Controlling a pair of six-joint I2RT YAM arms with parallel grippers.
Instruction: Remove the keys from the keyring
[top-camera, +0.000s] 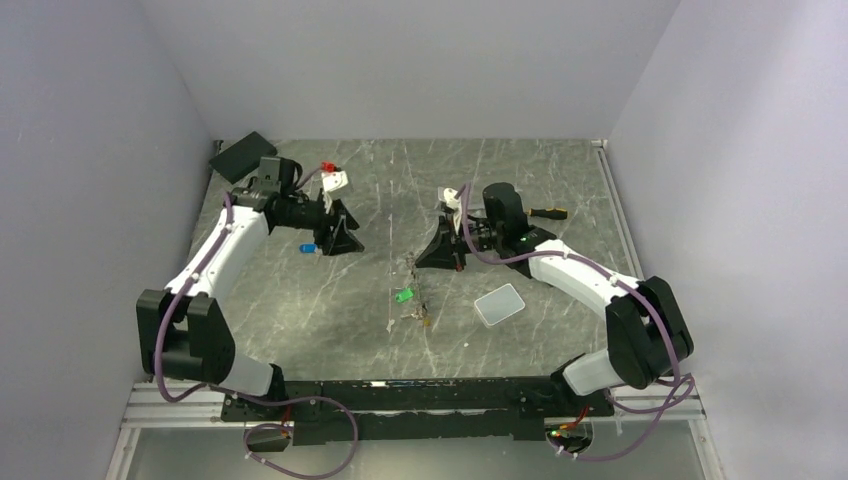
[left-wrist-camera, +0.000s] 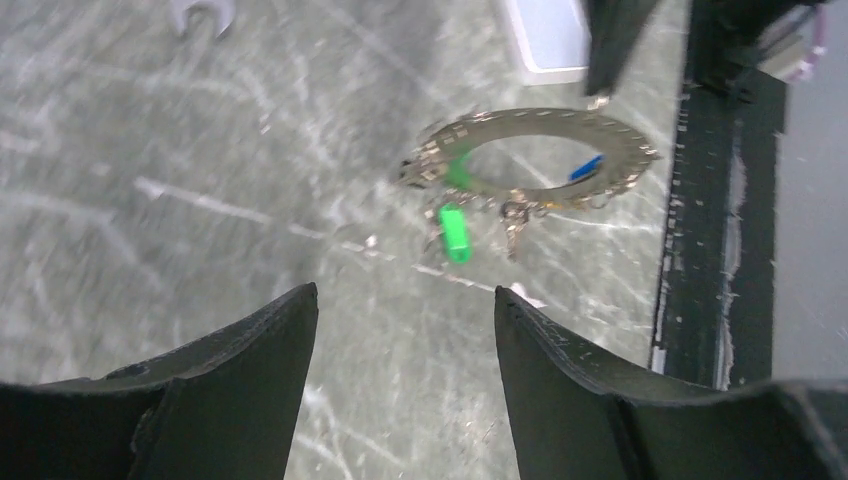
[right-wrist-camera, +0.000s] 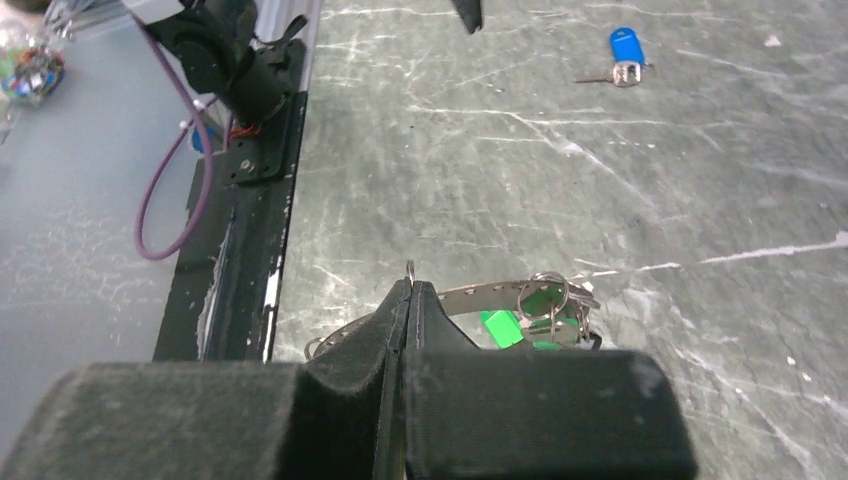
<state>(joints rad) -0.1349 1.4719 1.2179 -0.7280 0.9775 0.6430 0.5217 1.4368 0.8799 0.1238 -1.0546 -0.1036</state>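
Observation:
The keyring (left-wrist-camera: 530, 160) is a thin metal ring strung with keys; it hangs tilted above the table. My right gripper (right-wrist-camera: 410, 285) is shut on its edge, and the ring band (right-wrist-camera: 480, 295) runs to the right behind the fingers. Green tags (right-wrist-camera: 500, 325) and small keys (left-wrist-camera: 515, 215) dangle from it. In the top view the ring (top-camera: 410, 288) hangs below my right gripper (top-camera: 440, 250). One blue-tagged key (right-wrist-camera: 625, 48) lies loose on the table, next to my left gripper (top-camera: 338, 235). My left gripper (left-wrist-camera: 405, 295) is open and empty.
A grey rounded square pad (top-camera: 500, 304) lies right of the ring. A black-handled tool (top-camera: 545, 213) lies behind the right arm. A silver wrench (left-wrist-camera: 200, 12) lies on the table. A black flat object (top-camera: 243, 155) sits at the back left corner.

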